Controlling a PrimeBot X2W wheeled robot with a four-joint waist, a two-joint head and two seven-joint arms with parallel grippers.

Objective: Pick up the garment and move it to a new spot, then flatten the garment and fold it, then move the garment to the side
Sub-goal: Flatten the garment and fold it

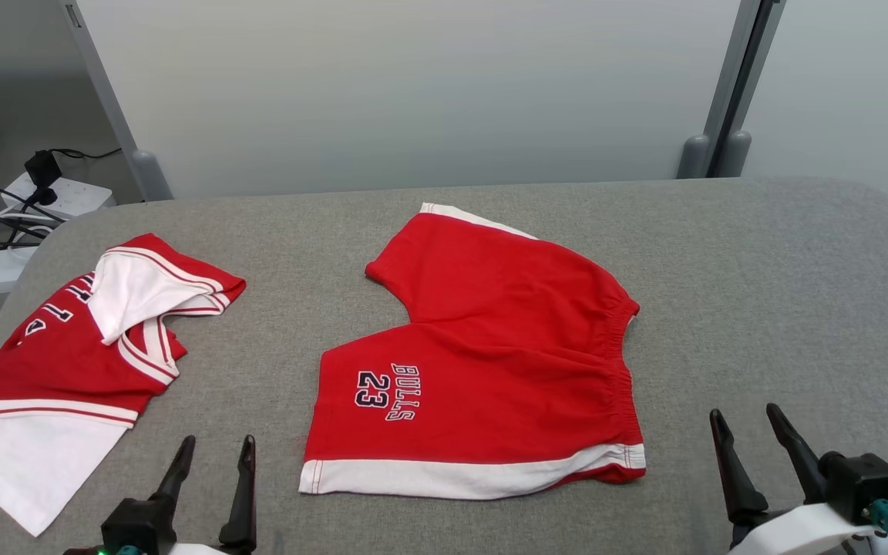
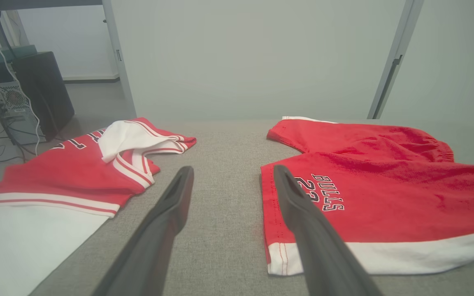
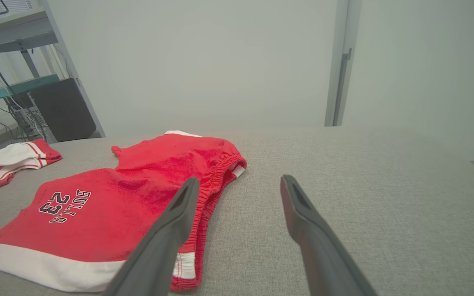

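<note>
Jaws of the left gripper (image 1: 218, 443) stood wide apart and held nothing, at 7 o'clock in the head view, fingers pointing toward 12. Jaws of the right gripper (image 1: 745, 412) stood equally wide and empty at 5 o'clock, fingers leaning slightly toward 11. Neither gripper touched any cloth.

Between them, near the middle of the grey fabric-covered surface (image 1: 760, 270), lay the red shorts (image 1: 490, 347), spread flat. Their gathered elastic waistband faced 3 o'clock and the two leg openings faced 9, the far leg angled toward 11. A white band ran along the near edge at 6 o'clock, and another white strip showed at the far edge near 12. The print "BULLS 23" sat on the near leg, close to its hem. In the left wrist view that hem lay just beside the gripper's right finger; in the right wrist view the waistband lay behind the gripper's left finger.

At 9 o'clock from the shorts, well apart from them, a red and white jersey (image 1: 66, 354) lay crumpled near the surface's edge, its white inside folded over at the top.

Beyond the surface's corner at 10 o'clock, a white power strip (image 1: 66, 196) with dark cables sat on the floor. Pale wall panels (image 1: 413, 92) stood behind at 12.
</note>
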